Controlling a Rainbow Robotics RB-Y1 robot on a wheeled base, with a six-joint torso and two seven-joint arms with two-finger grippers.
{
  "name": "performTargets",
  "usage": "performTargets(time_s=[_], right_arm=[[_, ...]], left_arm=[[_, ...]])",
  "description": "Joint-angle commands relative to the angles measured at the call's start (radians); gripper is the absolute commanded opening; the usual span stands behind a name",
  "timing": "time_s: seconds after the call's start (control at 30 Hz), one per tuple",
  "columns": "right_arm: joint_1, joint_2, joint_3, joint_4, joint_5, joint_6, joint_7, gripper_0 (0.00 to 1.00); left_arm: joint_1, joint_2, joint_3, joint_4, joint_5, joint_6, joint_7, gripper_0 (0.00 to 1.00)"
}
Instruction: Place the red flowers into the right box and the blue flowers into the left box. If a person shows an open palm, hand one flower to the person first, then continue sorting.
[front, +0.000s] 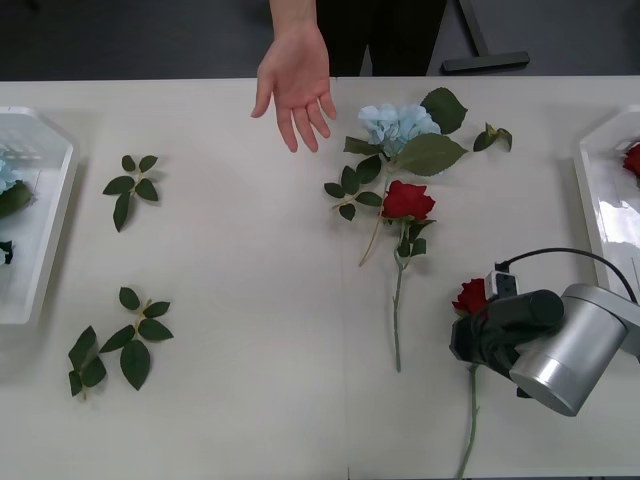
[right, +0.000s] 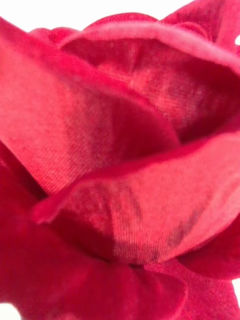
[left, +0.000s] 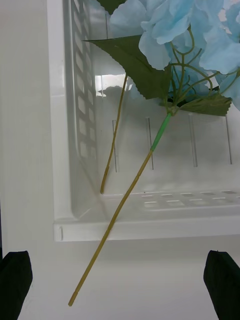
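Note:
A person's open palm (front: 295, 85) reaches over the table's far edge. My right gripper (front: 474, 328) is down at a red flower (front: 470, 295) near the front right, whose stem runs toward the table's front edge; its bloom (right: 120, 160) is very close in the right wrist view. Another red flower (front: 407, 200) lies mid-table, below a blue flower (front: 397, 124). The right box (front: 603, 215) holds a red flower (front: 632, 160). The left box (front: 45, 215) holds a blue flower (left: 175, 30), with its stem over the box's rim (left: 150, 231). My left gripper (left: 120, 282) hovers open beside that rim.
Loose green leaf sprigs lie on the left half of the table (front: 133, 185) (front: 138, 335) (front: 85, 360). A smaller sprig (front: 350, 190) sits left of the middle rose. A dark cable (front: 560, 255) loops over my right arm.

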Motion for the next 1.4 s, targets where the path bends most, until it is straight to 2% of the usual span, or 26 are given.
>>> performTargets(time_s=[0.03,0.37,0.5,0.67,0.83,0.9,1.0,1.2,1.4], right_arm=[[-0.021,-0.036,0.011,-0.001,-0.011,-0.001,0.033,0.01],[-0.021,-0.036,0.005,0.000,-0.017,-0.001,0.029,0.00],[-0.024,-0.036,-0.037,-0.006,-0.062,0.001,0.038,0.00],[-0.024,-0.034,-0.186,-0.095,-0.137,0.044,0.058,0.00],[-0.066,-0.019,-0.371,-0.167,-0.203,0.001,0.199,0.00],[-0.115,0.004,-0.423,-0.146,-0.261,-0.076,0.267,0.00],[-0.213,0.032,-0.434,-0.066,-0.333,-0.258,0.368,0.00],[-0.431,0.081,-0.354,0.124,-0.453,-0.553,0.592,0.00],[-0.636,0.151,-0.322,0.292,-0.511,-0.754,0.750,0.00]], left_arm=[[0.027,0.061,-0.001,0.006,0.009,-0.012,-0.014,1.00],[0.027,0.061,-0.001,0.006,0.009,-0.012,-0.014,1.00],[0.027,0.061,-0.001,0.006,0.009,-0.012,-0.014,1.00],[0.027,0.061,-0.001,0.006,0.009,-0.012,-0.014,1.00],[0.027,0.061,-0.001,0.006,0.009,-0.012,-0.014,1.00],[0.027,0.061,-0.001,0.006,0.009,-0.012,-0.014,1.00],[0.027,0.061,-0.001,0.006,0.009,-0.012,-0.014,1.00],[0.027,0.061,-0.001,0.006,0.009,-0.012,-0.014,1.00],[0.027,0.061,-0.001,0.006,0.009,-0.012,-0.014,1.00]])
